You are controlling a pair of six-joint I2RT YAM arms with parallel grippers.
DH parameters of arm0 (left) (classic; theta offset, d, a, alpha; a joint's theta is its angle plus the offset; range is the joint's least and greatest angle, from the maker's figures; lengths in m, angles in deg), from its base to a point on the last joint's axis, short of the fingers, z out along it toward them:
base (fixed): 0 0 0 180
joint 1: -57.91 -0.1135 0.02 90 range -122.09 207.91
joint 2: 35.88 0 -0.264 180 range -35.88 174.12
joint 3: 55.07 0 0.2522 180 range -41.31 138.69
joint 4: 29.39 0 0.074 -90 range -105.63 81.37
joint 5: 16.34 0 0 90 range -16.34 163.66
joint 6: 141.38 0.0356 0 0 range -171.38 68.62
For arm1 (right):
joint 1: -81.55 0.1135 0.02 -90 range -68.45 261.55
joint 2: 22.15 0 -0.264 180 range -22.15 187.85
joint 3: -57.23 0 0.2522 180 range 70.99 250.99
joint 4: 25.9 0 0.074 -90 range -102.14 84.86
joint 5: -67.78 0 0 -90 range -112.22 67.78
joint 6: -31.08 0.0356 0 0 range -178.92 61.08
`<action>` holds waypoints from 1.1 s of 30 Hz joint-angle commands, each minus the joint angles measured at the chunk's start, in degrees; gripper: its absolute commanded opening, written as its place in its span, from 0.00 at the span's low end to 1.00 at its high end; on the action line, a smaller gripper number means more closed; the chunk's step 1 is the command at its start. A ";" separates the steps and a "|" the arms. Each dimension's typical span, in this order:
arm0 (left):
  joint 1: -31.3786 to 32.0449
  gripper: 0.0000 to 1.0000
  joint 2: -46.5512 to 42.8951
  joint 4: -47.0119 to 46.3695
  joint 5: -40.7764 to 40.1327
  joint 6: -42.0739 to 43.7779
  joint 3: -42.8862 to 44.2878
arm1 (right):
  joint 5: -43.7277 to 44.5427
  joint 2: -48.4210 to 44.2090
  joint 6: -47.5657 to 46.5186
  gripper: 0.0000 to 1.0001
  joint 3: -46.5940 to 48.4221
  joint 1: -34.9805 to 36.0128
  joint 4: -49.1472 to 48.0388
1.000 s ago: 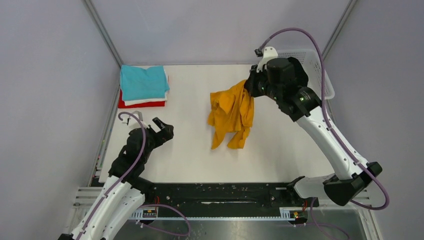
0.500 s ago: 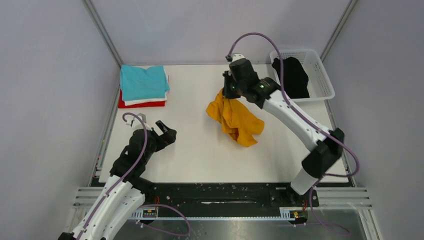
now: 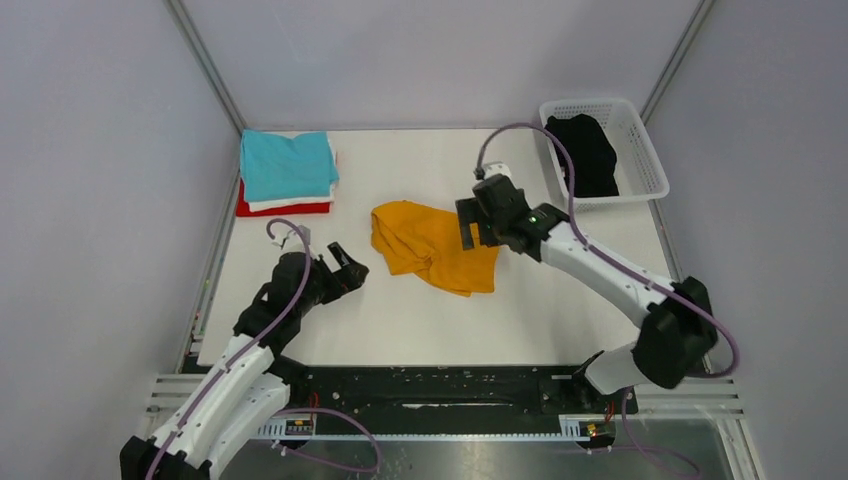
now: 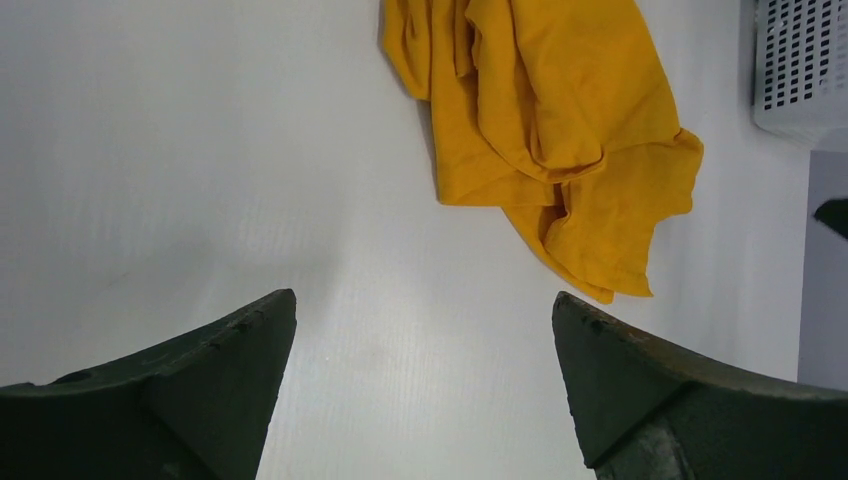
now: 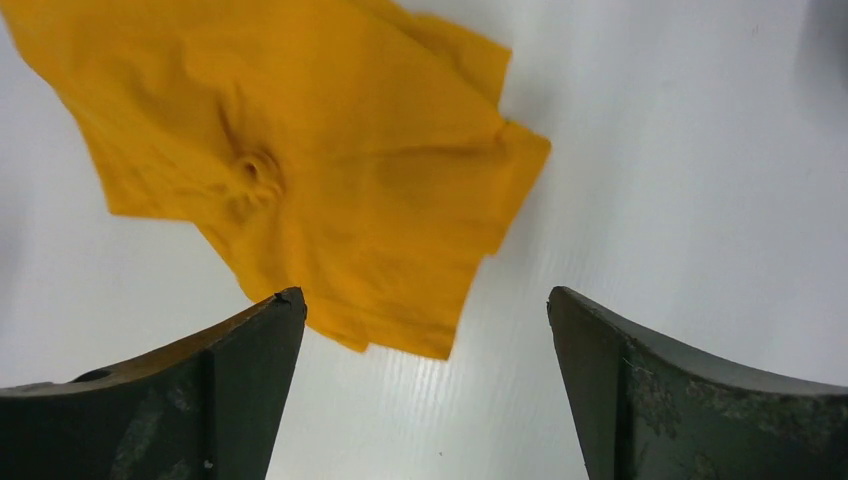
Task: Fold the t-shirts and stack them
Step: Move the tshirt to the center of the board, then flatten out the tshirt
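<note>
A crumpled mustard-orange t-shirt (image 3: 430,245) (image 4: 545,130) (image 5: 300,150) lies loose on the white table near its middle. My right gripper (image 3: 468,228) (image 5: 425,310) hovers over the shirt's right edge, open, with nothing between its fingers. My left gripper (image 3: 345,272) (image 4: 425,310) is open over bare table just left of the shirt. A folded stack sits at the back left: a teal t-shirt (image 3: 287,164) on top, a white one (image 3: 290,203) under it, a red one (image 3: 283,210) at the bottom. A black t-shirt (image 3: 585,152) lies bunched in the basket.
The white lattice basket (image 3: 640,150) (image 4: 800,70) stands at the back right corner of the table (image 3: 400,310). Grey walls close in the left, right and back sides. A black rail runs along the near edge by the arm bases.
The right gripper moved down with the orange shirt, opened and let it drop onto the table. The left gripper edged right toward the shirt.
</note>
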 commanded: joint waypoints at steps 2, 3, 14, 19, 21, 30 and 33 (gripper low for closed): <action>0.17 0.99 6.17 -11.72 6.31 -1.00 -2.98 | -0.78 -11.35 5.41 0.99 -17.43 -1.84 -9.41; 0.18 0.99 8.00 -13.56 6.67 -0.96 -3.15 | -2.49 -11.84 6.70 0.99 -20.08 -2.87 -10.65; -0.35 0.95 37.24 -29.09 14.50 -0.08 5.40 | -20.50 -1.58 13.63 0.89 -25.34 -13.77 -24.50; -0.29 0.90 43.41 -31.03 15.93 -0.09 6.18 | -21.86 5.81 13.81 0.82 -21.91 -14.39 -25.15; -0.30 0.87 45.34 -32.11 16.28 -0.45 6.14 | -24.27 8.24 13.93 0.77 -20.82 -14.39 -26.14; 0.15 0.47 55.13 -33.92 17.05 -1.23 9.90 | -25.46 11.74 14.34 0.43 -19.67 -14.39 -27.61; 0.70 0.37 57.80 -33.90 16.52 -1.18 11.16 | -25.27 11.56 14.21 0.33 -19.63 -14.48 -27.63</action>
